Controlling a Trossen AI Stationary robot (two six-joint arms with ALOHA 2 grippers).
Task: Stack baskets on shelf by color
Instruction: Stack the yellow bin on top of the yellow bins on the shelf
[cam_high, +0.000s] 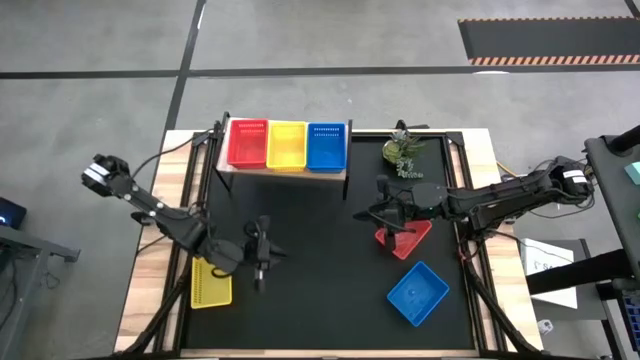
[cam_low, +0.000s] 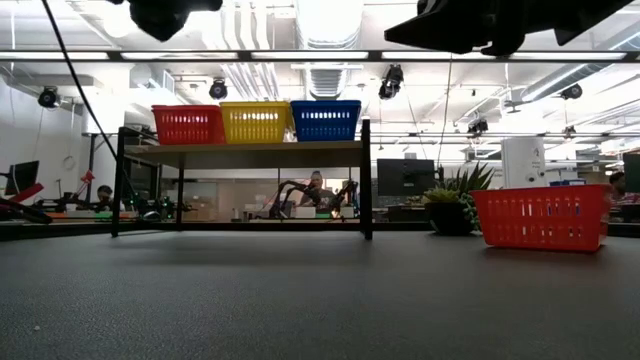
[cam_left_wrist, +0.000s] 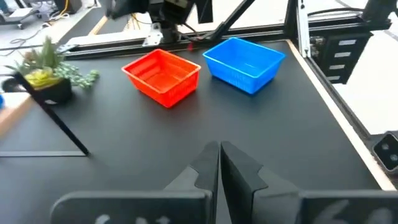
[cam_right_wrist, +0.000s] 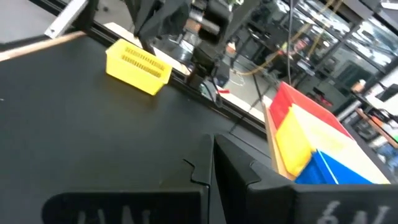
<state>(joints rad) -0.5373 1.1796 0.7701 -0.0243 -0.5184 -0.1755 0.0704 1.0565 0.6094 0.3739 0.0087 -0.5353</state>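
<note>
On the shelf at the far side stand a red basket, a yellow basket and a blue basket in a row. On the table rest a yellow basket at the near left, a red basket right of centre and a blue basket nearer the front. My left gripper is shut and empty, raised over the table just right of the yellow basket, and points toward the red basket and blue basket. My right gripper is shut and empty, above the table left of the red basket.
A small potted plant stands right of the shelf at the far side. The shelf's black legs stand on the tabletop. Bare black table lies between the two grippers and along the front edge.
</note>
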